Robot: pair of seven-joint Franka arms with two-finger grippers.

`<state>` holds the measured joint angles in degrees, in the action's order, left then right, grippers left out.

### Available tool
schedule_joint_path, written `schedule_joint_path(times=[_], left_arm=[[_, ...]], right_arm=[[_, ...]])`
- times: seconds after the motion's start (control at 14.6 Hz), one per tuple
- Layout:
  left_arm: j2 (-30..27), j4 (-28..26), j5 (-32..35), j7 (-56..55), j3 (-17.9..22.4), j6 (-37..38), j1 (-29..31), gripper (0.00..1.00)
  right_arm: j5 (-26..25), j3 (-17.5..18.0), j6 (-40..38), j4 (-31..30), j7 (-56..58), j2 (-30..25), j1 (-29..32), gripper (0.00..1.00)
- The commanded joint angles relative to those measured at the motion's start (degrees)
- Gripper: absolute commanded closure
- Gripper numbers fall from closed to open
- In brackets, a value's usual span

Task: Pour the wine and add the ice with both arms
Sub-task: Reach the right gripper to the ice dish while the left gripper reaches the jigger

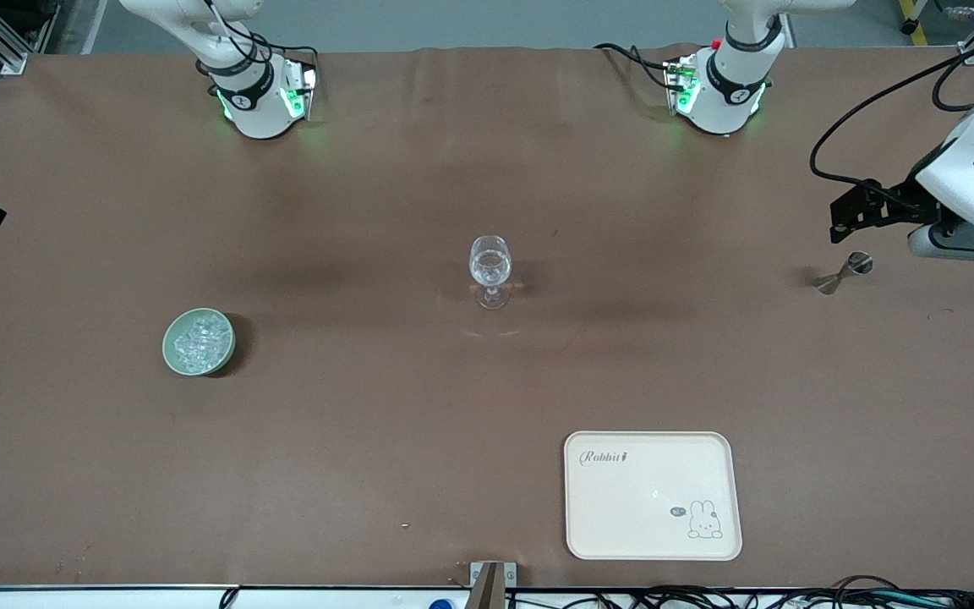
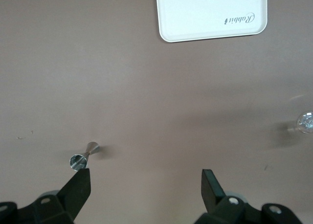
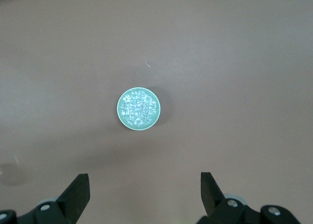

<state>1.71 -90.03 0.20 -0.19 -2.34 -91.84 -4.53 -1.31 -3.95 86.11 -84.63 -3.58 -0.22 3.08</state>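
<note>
We saw a long brown table (image 1: pixel 419 440) with two white robot arms standing at the top of the front view.

A wine glass (image 1: pixel 489 271) stood upright near the middle of the table. It had something clear in it, but we could not tell if that was the wine.

A pale green bowl (image 1: pixel 169 351) sat toward the right arm's end of the table, a bit nearer to the front camera than the glass. It was full of the ice (image 1: pixel 199 340), lots of small shiny cubes.

A small metal measuring cup (image 1: pixel 845 271) stood toward the left arm's end. A cream tray (image 1: pixel 588 524) with a bunny drawn on it lay nearest to the front camera.

The left gripper (image 2: pixel 145 181) hung in the air high over the little metal cup. Its two black fingers were spread wide, and it held nothing.

The right gripper (image 3: pixel 145 183) hung high over the table, well away from the green bowl. Its fingers were spread wide too, and it held nothing. In the front view we could only see a dark bit at the edge, and we could not tell if that was this gripper.
</note>
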Motion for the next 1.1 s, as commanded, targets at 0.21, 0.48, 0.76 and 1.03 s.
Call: schedule_joint_path(times=[0.21, 0.48, 0.76, 1.03], left_arm=[[5.7, 2.1, -2.9, -0.9, 1.0, 0.3, 7.1, 0.0], [11.8, 2.8, -11.5, -9.1, 1.0, 0.3, 17.8, 0.0], [20.3, 7.2, -12.7, -17.7, 1.0, 0.3, 22.4, 0.0], [27.2, 8.6, -18.1, -20.4, 1.0, 0.3, 29.2, 0.0]], right_arm=[[0.5, -0.3, -1.2, -0.4, 2.2, 1.3, -0.3, 0.0], [0.6, -0.3, 3.3, -3.7, 4.5, 6.6, -1.2, 0.0], [0.6, -0.2, 14.8, -14.0, 4.9, 8.8, -1.8, 0.0], [0.6, -0.2, 32.0, -26.8, 5.0, 10.2, -3.2, 0.0]])
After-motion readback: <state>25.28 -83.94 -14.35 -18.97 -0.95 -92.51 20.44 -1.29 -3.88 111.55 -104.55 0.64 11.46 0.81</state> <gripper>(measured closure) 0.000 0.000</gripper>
